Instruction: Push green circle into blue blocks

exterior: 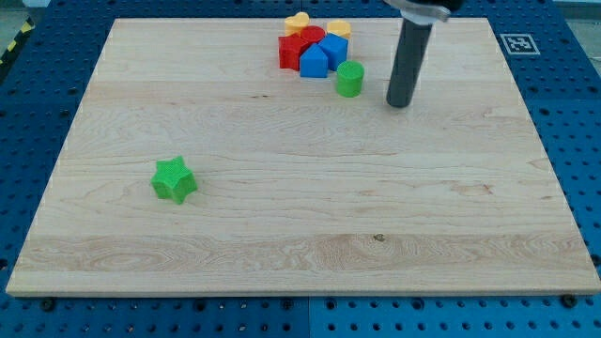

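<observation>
The green circle [349, 79] is sitting in the upper middle of the frame, a little right of centre, standing upright on the wooden board [282, 235] as a short cylinder with its round face turned up; its axis is running vertically, so it is showing no long side or heading across the surface. Just to its upper left, two blue blocks are lying close together: the nearer blue block [314, 61] is almost touching the circle, and the second blue block [332, 49] is sitting just above the circle, with a narrow gap I cannot judge exactly. Further left, a red block [292, 52] is pressing against the blue ones, and another red block [313, 36] is wedged behind them. At the top of this cluster, a yellow block [298, 23] and a second yellow block [339, 28] are resting near the board's upper edge. My tip [401, 103] is standing to the right of the green circle, near it but apart, slightly lower in the frame; being a bare rod, it is holding nothing. Well apart, in the lower left, a green star [174, 180] is lying alone.
</observation>
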